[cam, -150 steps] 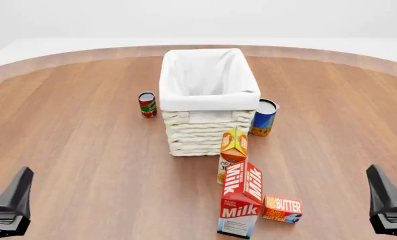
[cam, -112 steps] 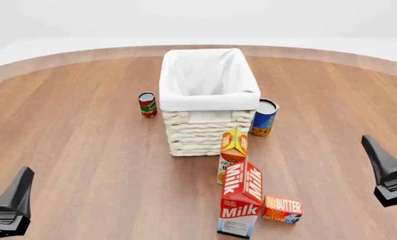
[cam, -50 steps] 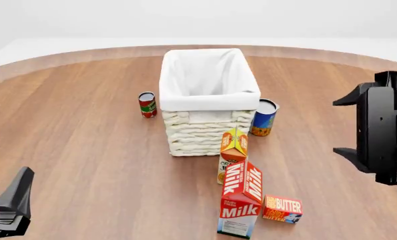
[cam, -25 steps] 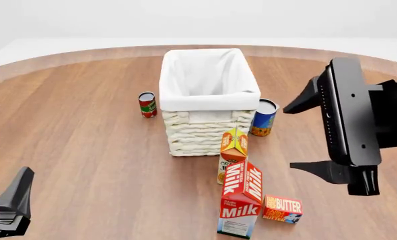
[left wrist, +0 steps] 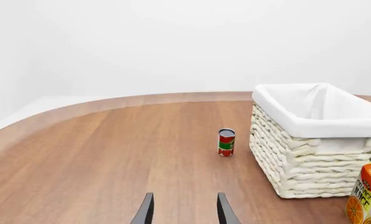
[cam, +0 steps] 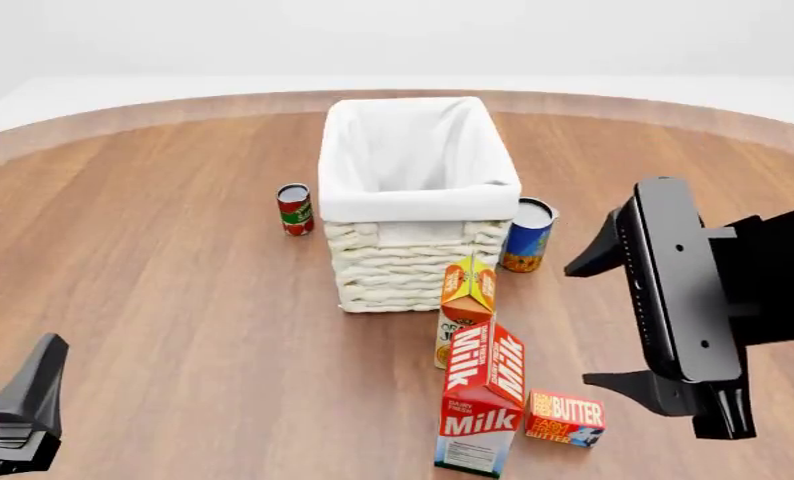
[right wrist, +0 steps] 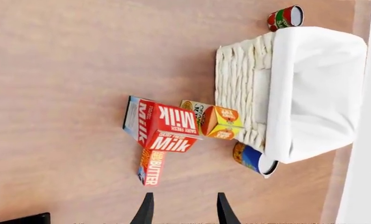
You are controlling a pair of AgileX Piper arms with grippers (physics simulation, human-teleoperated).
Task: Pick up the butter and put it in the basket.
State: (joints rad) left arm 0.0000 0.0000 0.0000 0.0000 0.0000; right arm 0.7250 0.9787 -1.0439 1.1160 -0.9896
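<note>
One butter box (cam: 565,418) lies flat on the table (cam: 170,300), touching one milk carton (cam: 483,398). One juice carton (cam: 467,300), two cans, one basket (cam: 415,200). Right gripper (cam: 644,315) hovers, jaws apart; left gripper (left wrist: 182,212) likewise parted.

A round wooden table (cam: 170,260) carries everything. On it: basket (cam: 417,245), butter (cam: 565,418), milk carton (cam: 483,398), juice carton (cam: 465,300), two cans (cam: 294,209)

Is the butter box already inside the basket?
No, the butter lies on the table beside the milk carton, outside the basket.
</note>
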